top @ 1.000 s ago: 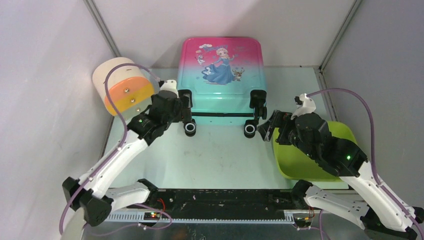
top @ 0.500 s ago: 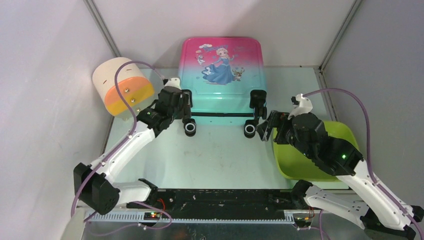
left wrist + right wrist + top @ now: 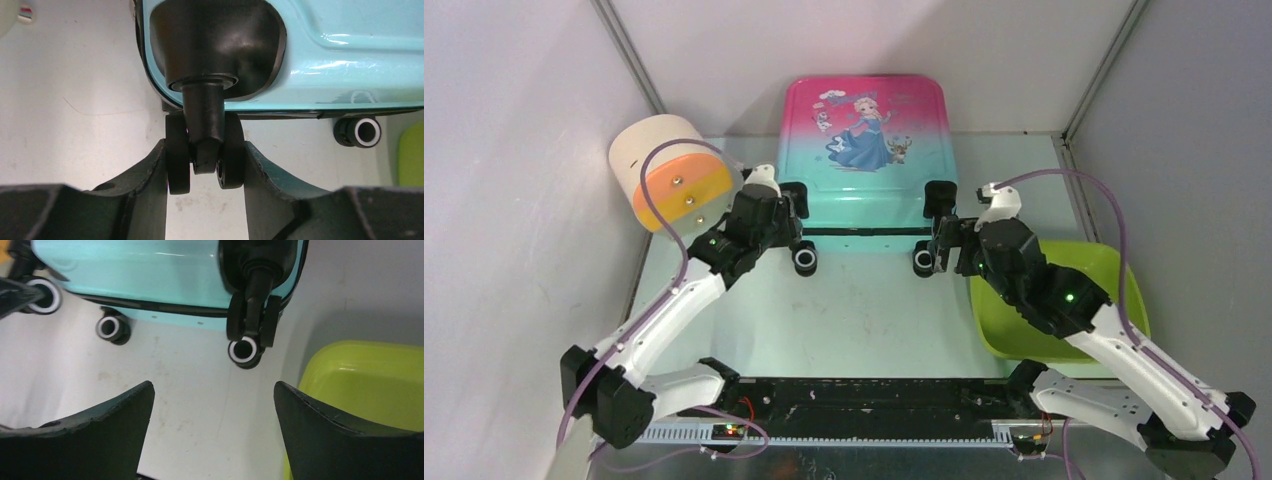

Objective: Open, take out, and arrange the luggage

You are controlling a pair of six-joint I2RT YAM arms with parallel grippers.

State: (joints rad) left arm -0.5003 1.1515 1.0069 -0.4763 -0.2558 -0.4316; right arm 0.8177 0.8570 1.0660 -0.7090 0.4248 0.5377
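The luggage (image 3: 864, 150) lies flat and closed at the back of the table, princess print up, its black wheels toward the arms. My left gripper (image 3: 796, 208) is at the near-left corner. In the left wrist view the teal shell (image 3: 350, 50) fills the top, and the left gripper (image 3: 205, 146) is shut on the twin caster wheel (image 3: 230, 155), a finger pressed to each side. My right gripper (image 3: 939, 240) is at the near-right corner. In the right wrist view the right gripper (image 3: 213, 387) is open, empty, and short of the right caster (image 3: 252, 320).
A cream-and-orange cylinder (image 3: 669, 175) lies on its side just left of my left arm. A lime-green tub (image 3: 1064, 320) sits under my right arm, its rim (image 3: 370, 385) beside the right finger. Grey walls close in the back and sides.
My left gripper has closed onto the left caster wheel. My right arm has swung left and forward from above the tub to the luggage's right wheels, still open.
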